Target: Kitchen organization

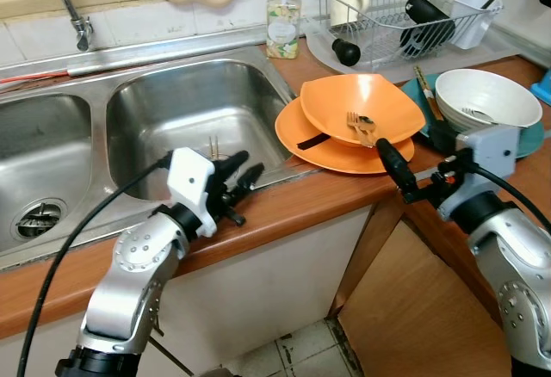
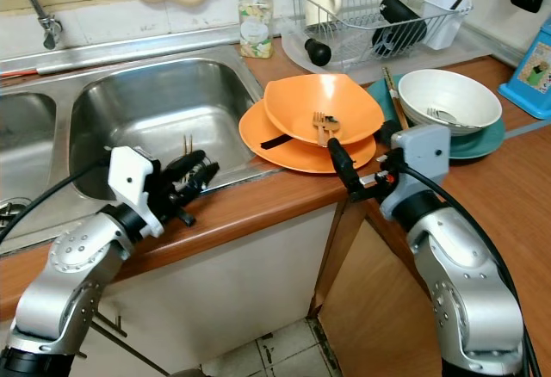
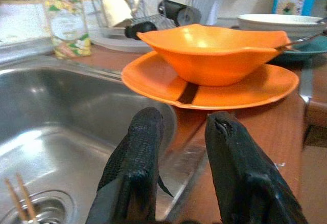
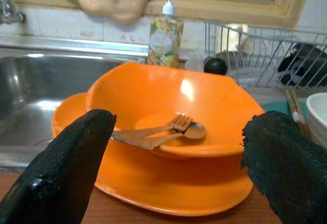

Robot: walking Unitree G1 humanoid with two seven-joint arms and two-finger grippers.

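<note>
Right gripper [image 4: 173,168] spread wide, lined up on the orange bowl [image 1: 362,106] at frame centre holding a fork [image 4: 153,128], left gripper [image 1: 234,183] slightly parted lower left by the sink [image 1: 172,101]; looks like the reach, next a careful close on the rim.

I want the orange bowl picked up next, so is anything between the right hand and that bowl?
Only the fork and spoon handles, sticking out over the rim. The right hand is open, facing the orange bowl, which sits on the orange plate with cutlery inside it.

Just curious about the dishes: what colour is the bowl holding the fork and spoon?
Orange. The bowl shows best in the right wrist view.
</note>
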